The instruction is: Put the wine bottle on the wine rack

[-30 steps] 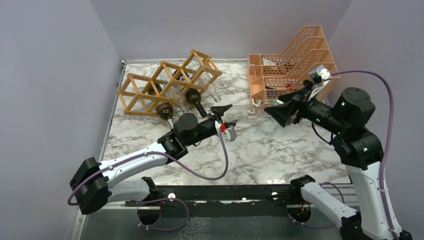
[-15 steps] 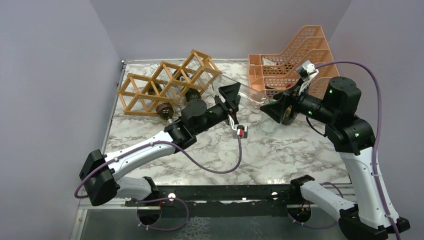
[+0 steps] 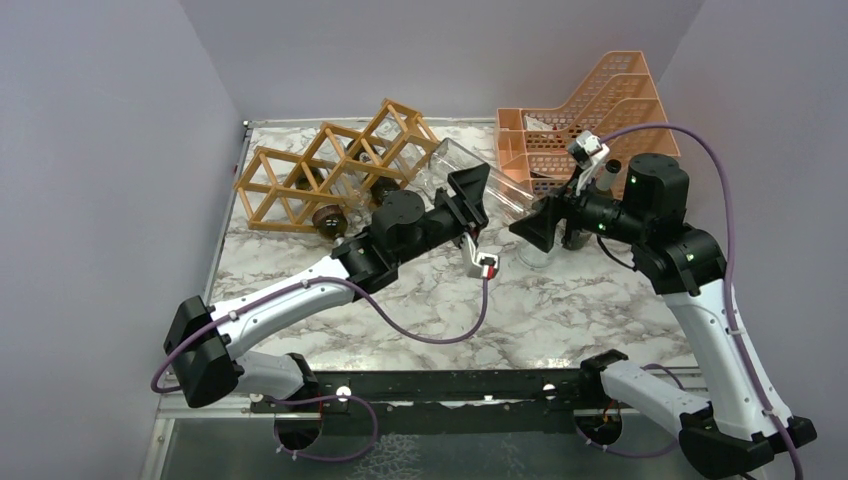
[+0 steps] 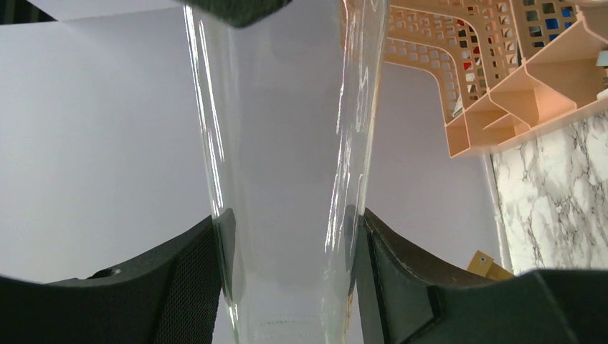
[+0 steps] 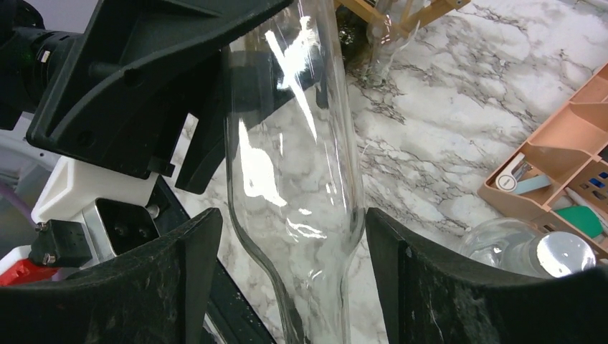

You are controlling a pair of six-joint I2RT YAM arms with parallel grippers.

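A clear glass wine bottle (image 3: 500, 190) hangs in the air between my two grippers, its base pointing toward the wooden lattice wine rack (image 3: 300, 170) at the back left. My left gripper (image 3: 470, 200) is shut on the bottle's body (image 4: 287, 143), with both pads touching the glass. My right gripper (image 3: 535, 220) is open around the bottle's shoulder and neck (image 5: 294, 165), with gaps on both sides. The rack holds dark bottles (image 3: 328, 218) and a clear one.
The peach-orange mesh tray organiser (image 3: 590, 120) stands at the back right, with small items inside. Another clear glass bottle (image 3: 535, 255) is on the marble table just below my right gripper; it also shows in the right wrist view (image 5: 530, 247).
My left arm has moved up, still closed on the bottle's body. My right arm has shifted left, and the bottle now lies closer to the rack.
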